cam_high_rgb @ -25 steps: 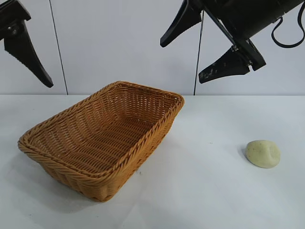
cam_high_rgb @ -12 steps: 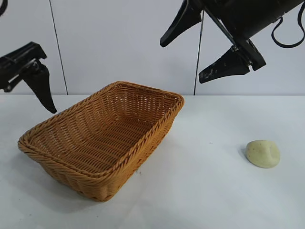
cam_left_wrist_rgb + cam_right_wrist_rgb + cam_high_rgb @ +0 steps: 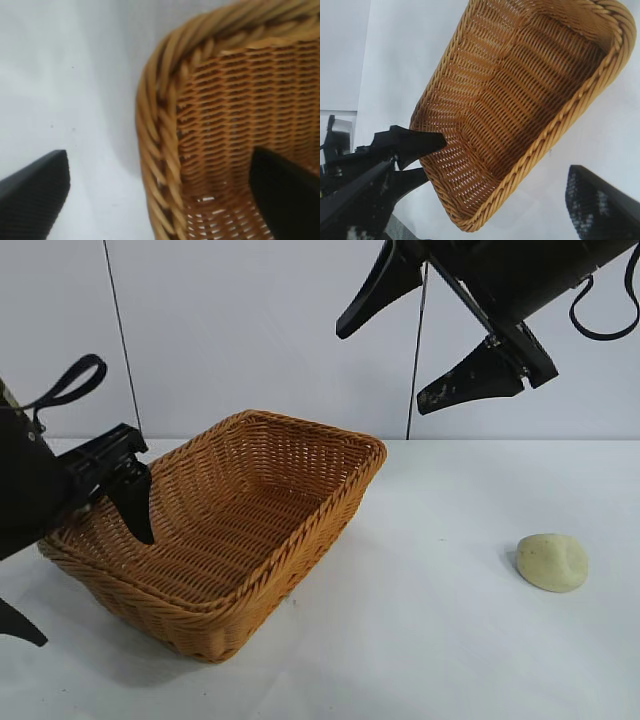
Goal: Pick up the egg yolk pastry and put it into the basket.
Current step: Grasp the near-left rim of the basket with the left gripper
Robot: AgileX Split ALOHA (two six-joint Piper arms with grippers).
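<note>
Wicker basket (image 3: 215,530) sits on table (image 3: 420,640), long axis diagonal, near-left to far-right. Egg yolk pastry (image 3: 552,562) lies well apart to its right. Left gripper (image 3: 80,575) spread, straddling basket's left rim corner. Right gripper (image 3: 415,340) spread, high above.

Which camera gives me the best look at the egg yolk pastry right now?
The exterior view: the egg yolk pastry lies in full sight on the table, right of the basket. Neither wrist view shows it; both show mainly the basket.
</note>
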